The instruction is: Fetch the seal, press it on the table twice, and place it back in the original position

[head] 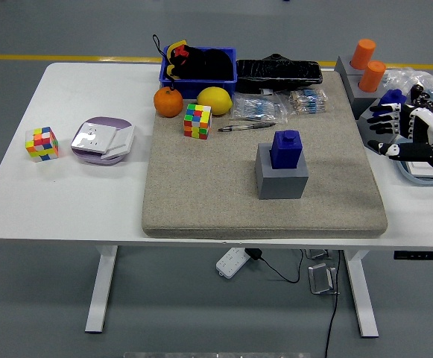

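Head view: right hand (410, 128) fingers spread, empty; seal (286, 147) untouched.

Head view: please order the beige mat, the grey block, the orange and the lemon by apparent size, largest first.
1. beige mat
2. grey block
3. lemon and orange: they look nearly alike, the lemon perhaps slightly wider, so I do not rank them.

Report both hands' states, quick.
Left hand: not in view.
Right hand: open, fingers spread, holding nothing, at the table's right edge, away from the blue seal.
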